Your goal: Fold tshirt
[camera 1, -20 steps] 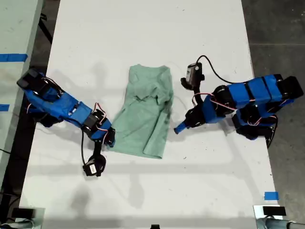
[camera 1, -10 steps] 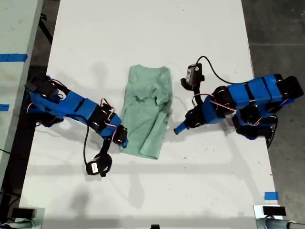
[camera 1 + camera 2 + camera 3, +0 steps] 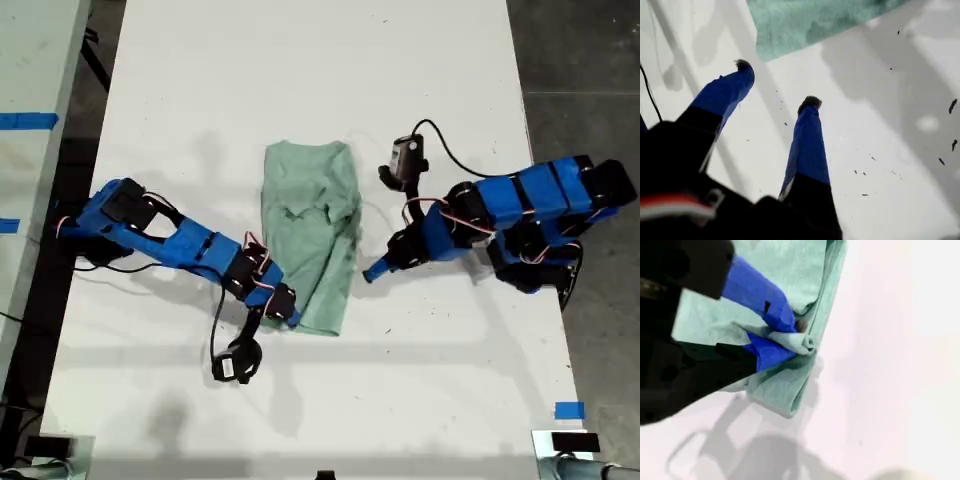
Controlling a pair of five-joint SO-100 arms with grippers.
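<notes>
The pale mint-green tshirt [image 3: 310, 225] lies partly folded lengthwise in the middle of the white table [image 3: 300, 80]. My second gripper [image 3: 288, 312], on the arm coming from the exterior view's left, is at the tshirt's lower edge. In the second wrist view my second gripper [image 3: 801, 337] is shut on a bunched fold of the tshirt [image 3: 790, 270]. My first gripper [image 3: 372, 270] is held above the table beside the tshirt's edge on the exterior view's right. In the first wrist view my first gripper [image 3: 776, 84] is open with bare table between its fingers, and a tshirt [image 3: 815, 20] corner lies just beyond the tips.
A scrap of blue tape [image 3: 568, 410] marks the table at the exterior view's lower right. A second surface with blue tape [image 3: 25, 120] borders the exterior view's left. A black cable [image 3: 450, 150] loops above the first arm. Dark floor [image 3: 580, 60] lies past the table.
My second gripper has travelled toward the exterior view's right and lower edge, carrying the tshirt's lower left edge over with it. The tshirt is narrower now. The first arm has stayed put.
</notes>
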